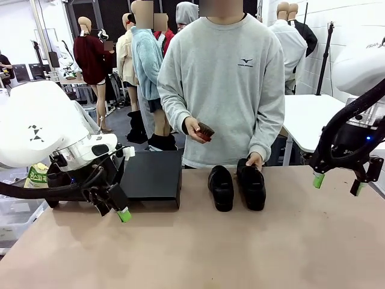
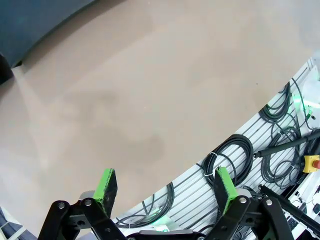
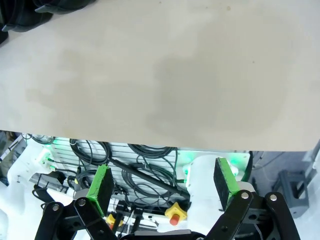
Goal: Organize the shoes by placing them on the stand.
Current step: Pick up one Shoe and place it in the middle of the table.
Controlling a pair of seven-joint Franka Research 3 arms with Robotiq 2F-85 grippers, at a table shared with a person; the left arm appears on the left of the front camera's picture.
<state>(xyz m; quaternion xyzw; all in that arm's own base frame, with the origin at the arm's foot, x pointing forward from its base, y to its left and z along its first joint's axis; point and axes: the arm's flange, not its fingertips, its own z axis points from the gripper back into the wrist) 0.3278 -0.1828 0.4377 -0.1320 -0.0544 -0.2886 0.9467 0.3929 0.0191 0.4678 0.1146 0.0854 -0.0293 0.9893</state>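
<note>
Left gripper point(image 2: 165, 187) is wide and empty, well above the table point(image 1: 192, 253), near the stand point(image 1: 151, 176). Right gripper point(image 1: 338, 183) is the same, out at the right edge. You've got two shoes point(image 1: 221, 188) side by side mid-table, right of the stand, with the person's hand point(image 1: 255, 159) on the right-hand shoe point(image 1: 251, 183).

Your front camera sits on the robot's side and looks across the table point(image 1: 198, 253) at the person point(image 1: 222, 84), who stands close at the far edge. Each wrist camera looks steeply down along its own fingers. The one above the left gripper point(image 2: 165, 186) and the one above the right gripper point(image 3: 162, 182) both hang near an edge of the table. All three views share its tan top. Both wrist views also catch the cables point(image 3: 145, 165) below that edge.
</note>
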